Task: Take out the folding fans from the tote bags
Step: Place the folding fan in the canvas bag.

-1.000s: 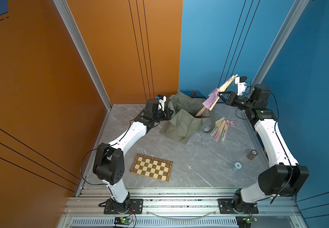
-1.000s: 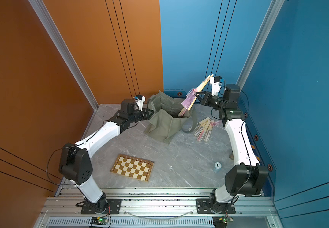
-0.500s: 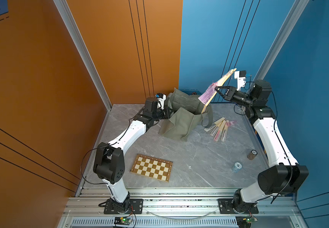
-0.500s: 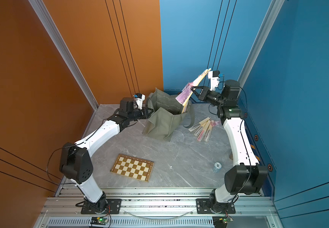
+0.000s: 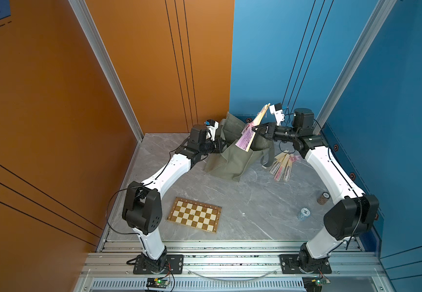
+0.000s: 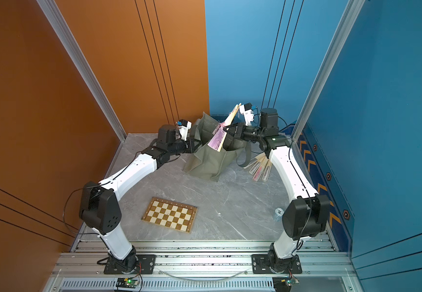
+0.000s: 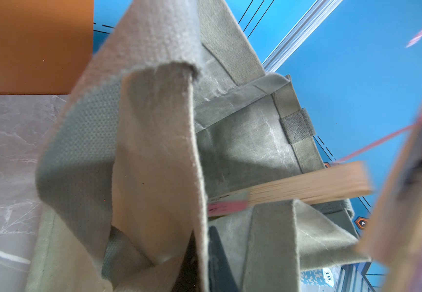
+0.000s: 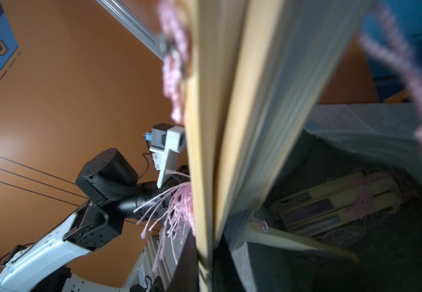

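Grey marble tabletop (image 5: 242, 202) runs back to an orange wall (image 5: 154, 63) and a blue wall (image 5: 268, 50). At the far side the held fan (image 5: 245, 139), closed, purple leaf low and bamboo ribs high, tilts over the mouth of the olive tote bag (image 5: 230, 161). The right gripper (image 5: 255, 129) pinches it across its middle. More fans (image 8: 331, 202) lie inside the bag. The left gripper (image 5: 220, 147) is clamped on the bag's raised left rim. Just right of the bag, loose fans (image 5: 282, 165) lie on the marble. A chessboard (image 5: 194, 215) sits nearer.
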Tool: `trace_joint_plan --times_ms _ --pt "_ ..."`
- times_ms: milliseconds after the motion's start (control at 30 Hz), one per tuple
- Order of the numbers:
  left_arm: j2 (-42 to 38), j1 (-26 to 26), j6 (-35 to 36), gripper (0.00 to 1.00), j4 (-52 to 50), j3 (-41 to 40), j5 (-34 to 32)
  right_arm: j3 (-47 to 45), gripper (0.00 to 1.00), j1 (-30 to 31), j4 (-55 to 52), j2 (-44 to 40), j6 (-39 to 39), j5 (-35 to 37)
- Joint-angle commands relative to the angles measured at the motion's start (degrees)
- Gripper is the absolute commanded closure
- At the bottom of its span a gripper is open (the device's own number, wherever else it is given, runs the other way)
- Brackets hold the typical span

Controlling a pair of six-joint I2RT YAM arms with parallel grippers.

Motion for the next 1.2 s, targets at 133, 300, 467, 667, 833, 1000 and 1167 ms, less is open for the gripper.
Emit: trace_joint_plan --times_ms 133,300,467,667,833,1000,1167 --pt "-0.3 -0.5 2.5 1.00 -0.7 1.9 1.6 7.1 0.91 0.2 -4.4 5.4 4.5 -2.5" --pt "-0.6 -0.7 2.3 1.00 -0.3 1.6 1.2 8.1 0.88 -0.3 -5.6 8.5 7.7 -5.5" --pt "-0.6 -0.6 2.6 1.00 -1.0 2.0 1.1 8.0 0.83 -0.5 -4.9 9.3 9.2 -8.2" --pt "-0.7 -0.6 2.6 1.00 -1.4 2.0 0.9 7.3 0.83 -1.3 -8.4 10.0 8.5 -7.2" --pt "-0.6 -0.6 2.4 1.00 -1.5 2.1 0.9 6.2 0.83 -2.4 -12.3 10.6 6.7 -5.5" --pt "-0.4 -0.6 2.6 1.00 -1.8 2.4 0.8 5.6 0.79 -2.7 -16.3 11.3 3.9 -3.1" --pt "-0.3 -0.6 2.5 1.00 -1.5 2.4 0.7 4.9 0.74 -2.2 -17.2 12.1 2.7 -3.1"
